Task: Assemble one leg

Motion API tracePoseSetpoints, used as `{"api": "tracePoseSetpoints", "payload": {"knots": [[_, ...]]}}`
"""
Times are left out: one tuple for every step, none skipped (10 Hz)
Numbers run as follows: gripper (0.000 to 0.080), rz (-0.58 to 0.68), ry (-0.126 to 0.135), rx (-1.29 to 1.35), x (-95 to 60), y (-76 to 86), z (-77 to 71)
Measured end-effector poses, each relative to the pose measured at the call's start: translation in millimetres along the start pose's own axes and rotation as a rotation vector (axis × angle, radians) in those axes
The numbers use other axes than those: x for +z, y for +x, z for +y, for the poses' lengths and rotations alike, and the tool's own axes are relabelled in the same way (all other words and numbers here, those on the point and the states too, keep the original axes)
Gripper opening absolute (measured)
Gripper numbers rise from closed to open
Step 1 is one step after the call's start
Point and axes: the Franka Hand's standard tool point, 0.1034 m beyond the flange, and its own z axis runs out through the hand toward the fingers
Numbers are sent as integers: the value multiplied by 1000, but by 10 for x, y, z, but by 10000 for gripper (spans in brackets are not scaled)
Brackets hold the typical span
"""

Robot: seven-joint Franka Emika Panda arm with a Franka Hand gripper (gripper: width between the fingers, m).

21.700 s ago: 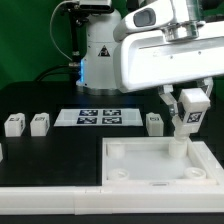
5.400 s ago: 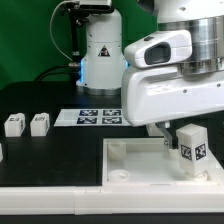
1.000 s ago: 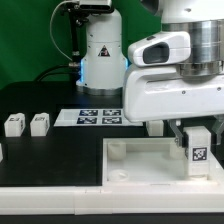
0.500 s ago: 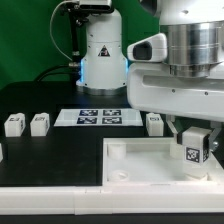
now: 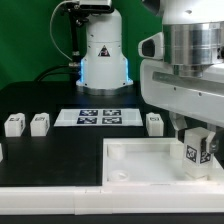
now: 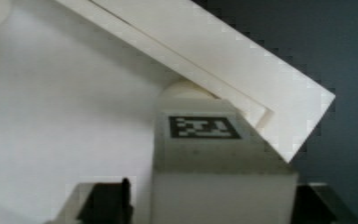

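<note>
Black tabletop (image 5: 40, 100) carries the white square panel (image 5: 130, 165), at whose 3 o'clock corner the gripper (image 5: 197, 148), jaws opening around the leg (image 5: 191, 153), lets it stand upright, long axis vertical.

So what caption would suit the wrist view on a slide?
Open claw around a tagged white leg at the white panel's corner.
</note>
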Motion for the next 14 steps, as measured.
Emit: {"api": "tracePoseSetpoints", "payload": {"knots": [[506,-1,1,-2,0,-2,-1],[619,-1,1,-36,0,-2,-1],[640,3,3,-189,0,-3,-7],[640,4,6,-323,2,-17,-16],[648,2,7,-412,2,-44,-28],[648,8,-1,-592,3,-57,-31],[649,8,-2,-751,-5,-45,-34],[649,8,-2,-873,-9,-30,-32],[649,9,-2,-978,-10,-28,-32],[649,16,-7,-1158,-18,-21,-39],[649,16,-8,-1275,-20,-20,-39],[649,16,-9,-1344,-20,-18,-38],[649,16,-9,-1385,-18,-10,-32],[649,16,-9,-1371,-17,-9,-31]]}}
